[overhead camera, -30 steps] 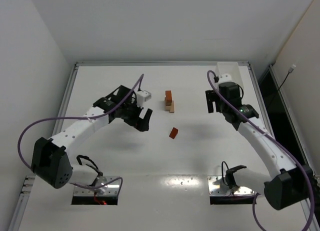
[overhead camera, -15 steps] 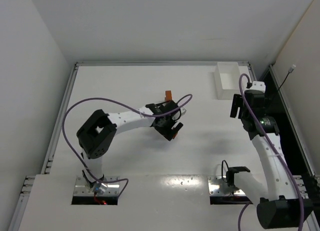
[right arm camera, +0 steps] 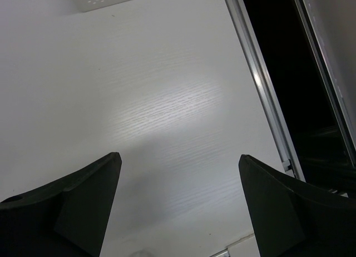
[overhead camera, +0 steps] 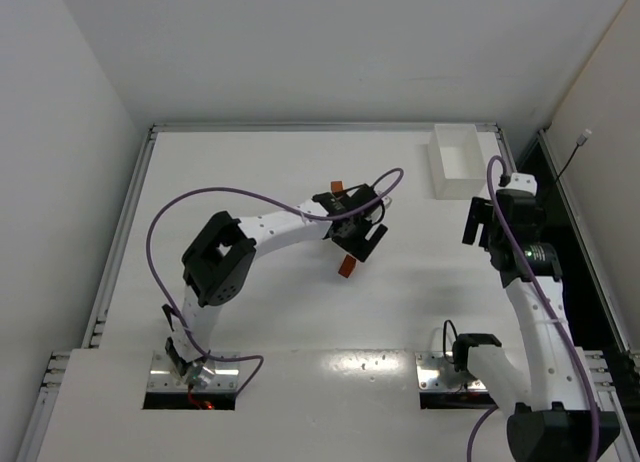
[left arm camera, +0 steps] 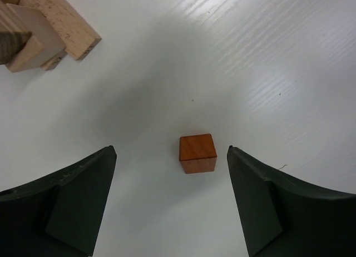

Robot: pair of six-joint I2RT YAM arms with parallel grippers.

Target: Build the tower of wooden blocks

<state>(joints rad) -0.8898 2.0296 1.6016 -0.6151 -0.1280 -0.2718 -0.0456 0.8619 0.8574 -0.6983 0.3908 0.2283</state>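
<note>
inventory, bench w/ 2 arms

- left gripper (left arm camera: 171, 155): jaws wide apart, nothing held. points down at the table (overhead camera: 250, 162).
- red-brown block (left arm camera: 197, 153): small, cube-like, lies flat on the table by itself. in the left wrist view it sits between the 2 fingers, nearer the right-hand one, touching neither. in the top view it shows just below the gripper head.
- tower (left arm camera: 47, 29): stack of light tan pieces, upper left corner of the left wrist view, cut off by the frame edge. stands apart from the red-brown block. in the top view only an orange piece at its top shows, just behind the left gripper; the lower pieces are hidden by the gripper, so no. of pieces can't be told.
- right gripper (right arm camera: 179, 157): jaws spread wide, nothing between them, only bare table below. at the right side of the table, well apart from tower & block.
- tray (overhead camera: 436, 162): white, rectangular, far right corner of the table; one perforated edge shows at the top of the right wrist view.
- rail (right arm camera: 261, 84): metal strip along the table's right edge.
- cable (overhead camera: 250, 192): purple, loops along the left arm.
</note>
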